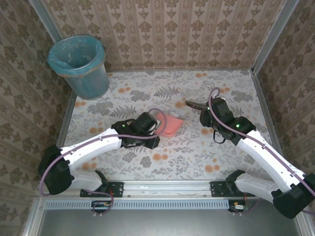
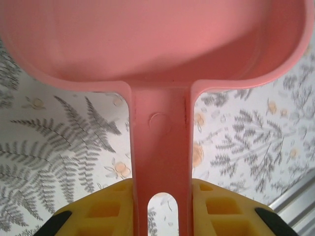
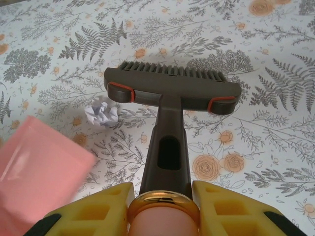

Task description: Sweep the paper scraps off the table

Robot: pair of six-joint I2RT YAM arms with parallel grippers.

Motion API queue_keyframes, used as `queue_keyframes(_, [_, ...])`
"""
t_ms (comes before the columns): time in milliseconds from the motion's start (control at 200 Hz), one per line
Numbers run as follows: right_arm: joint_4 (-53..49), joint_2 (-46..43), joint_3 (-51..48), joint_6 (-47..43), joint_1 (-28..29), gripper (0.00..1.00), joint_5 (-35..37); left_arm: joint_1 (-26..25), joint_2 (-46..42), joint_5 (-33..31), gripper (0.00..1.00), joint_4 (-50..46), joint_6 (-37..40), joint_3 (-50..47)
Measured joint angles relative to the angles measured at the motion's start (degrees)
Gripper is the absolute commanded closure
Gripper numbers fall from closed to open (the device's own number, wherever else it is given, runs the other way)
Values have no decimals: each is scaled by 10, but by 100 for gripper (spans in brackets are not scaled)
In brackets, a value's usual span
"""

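Whitish fern-printed cloth table (image 1: pixel 187 152); my left gripper (image 2: pixel 160 209) clamps the pink plastic dustpan (image 2: pixel 157 49) by its handle; my right gripper (image 3: pixel 160 206) clamps the dark grey bristled brush (image 3: pixel 170 88); one white crumpled paper scrap (image 3: pixel 102 114) lies between brush head and pan; I'd seat the lip flat, then flick short strokes panward.

Brown damask-patterned walls (image 1: pixel 167 29) close in on three sides, joined at the back corners by slanting grey metal posts (image 1: pixel 47 19), with a blue bin (image 1: pixel 81 66) lined in a teal bag in the far left corner and an aluminium rail (image 1: pixel 167 186) along the near edge of the cloth-covered surface (image 1: pixel 187 152), all evenly lit.
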Motion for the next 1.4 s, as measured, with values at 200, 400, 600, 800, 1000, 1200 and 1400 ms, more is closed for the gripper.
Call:
queue_keyframes(200, [-27, 67, 61, -26, -11, 100, -2, -27, 65, -34, 100, -53, 2, 24])
queue_keyframes(400, [-22, 141, 106, -46, -13, 100, -16, -29, 115, -52, 100, -80, 2, 34])
queue_keyframes(600, [1, 215, 132, -49, -13, 100, -35, -8, 146, -51, 100, -82, 3, 67])
queue_keyframes(800, [12, 242, 132, -49, -11, 100, -45, 26, 179, -44, 100, -78, 6, 88])
queue_keyframes(1000, [23, 238, 122, -49, -4, 100, -45, 36, 216, -42, 100, -69, 10, 117])
queue_keyframes(1200, [31, 205, 80, -47, 16, 100, -44, 43, 239, -42, 100, -51, 17, 126])
queue_keyframes(1400, [31, 157, 42, -39, 49, 100, -45, 46, 260, -42, 100, -34, 19, 128])
